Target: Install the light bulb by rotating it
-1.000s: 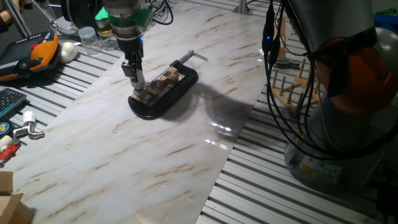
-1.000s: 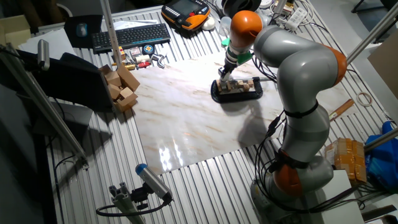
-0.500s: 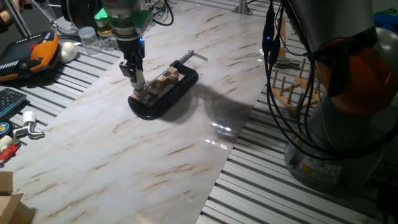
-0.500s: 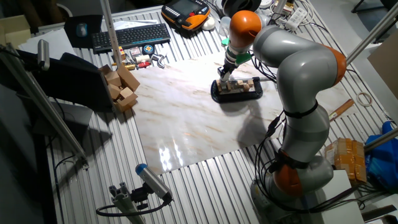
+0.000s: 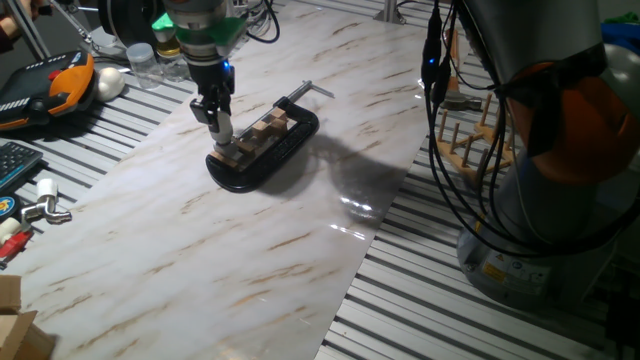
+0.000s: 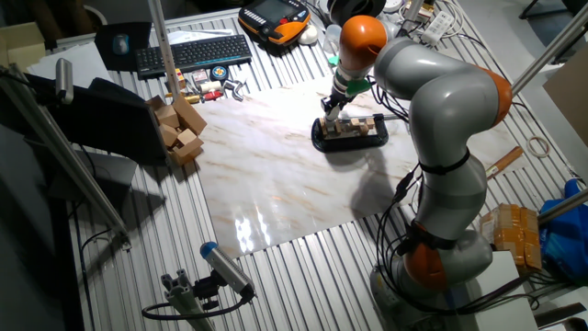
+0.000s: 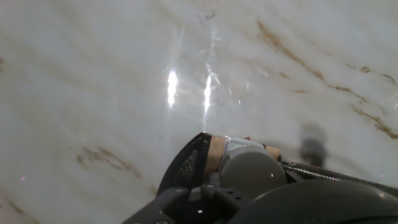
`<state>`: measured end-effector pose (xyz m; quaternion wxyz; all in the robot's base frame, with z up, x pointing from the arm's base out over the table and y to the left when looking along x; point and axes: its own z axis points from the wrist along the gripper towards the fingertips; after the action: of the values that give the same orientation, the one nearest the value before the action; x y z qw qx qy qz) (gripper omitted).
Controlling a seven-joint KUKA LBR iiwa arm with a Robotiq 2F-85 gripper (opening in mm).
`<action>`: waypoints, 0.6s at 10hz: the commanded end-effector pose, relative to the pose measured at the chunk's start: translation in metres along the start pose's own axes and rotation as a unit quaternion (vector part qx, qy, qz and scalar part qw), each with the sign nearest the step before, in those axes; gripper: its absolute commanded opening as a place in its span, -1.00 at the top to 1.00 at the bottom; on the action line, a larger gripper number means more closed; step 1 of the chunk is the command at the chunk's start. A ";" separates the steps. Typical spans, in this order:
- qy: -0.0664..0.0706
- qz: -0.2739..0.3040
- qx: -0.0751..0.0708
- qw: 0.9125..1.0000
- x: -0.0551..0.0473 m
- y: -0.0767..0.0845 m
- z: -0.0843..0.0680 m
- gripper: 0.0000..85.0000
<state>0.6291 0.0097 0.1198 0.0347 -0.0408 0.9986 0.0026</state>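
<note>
The gripper (image 5: pixel 222 128) stands over the black clamp's (image 5: pixel 262 148) near-left end, jaws closed on the light bulb (image 7: pixel 250 175); seating looks begun, tightening unfinished.

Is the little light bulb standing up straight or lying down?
Standing up: the light bulb points its round top at the hand camera, and the gripper holds it upright over the black clamp.

The clamp (image 5: pixel 262 150) lies on the marble board (image 5: pixel 250 250) in the upper centre of one fixed view. The gripper (image 5: pixel 221 133) stands over the clamp's left end. Two jars (image 5: pixel 150 60) and a ball (image 5: pixel 108 82) sit off the board at upper left; a keyboard (image 6: pixel 193 53) lies at upper left of the other fixed view.
</note>
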 end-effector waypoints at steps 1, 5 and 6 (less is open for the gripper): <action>0.001 0.012 0.001 1.000 0.000 0.000 0.000 1.00; 0.005 0.078 -0.001 0.997 0.000 0.000 0.001 1.00; 0.006 0.088 -0.002 0.996 0.000 0.000 0.001 1.00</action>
<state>0.6292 0.0098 0.1192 0.0284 0.0479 0.9984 0.0076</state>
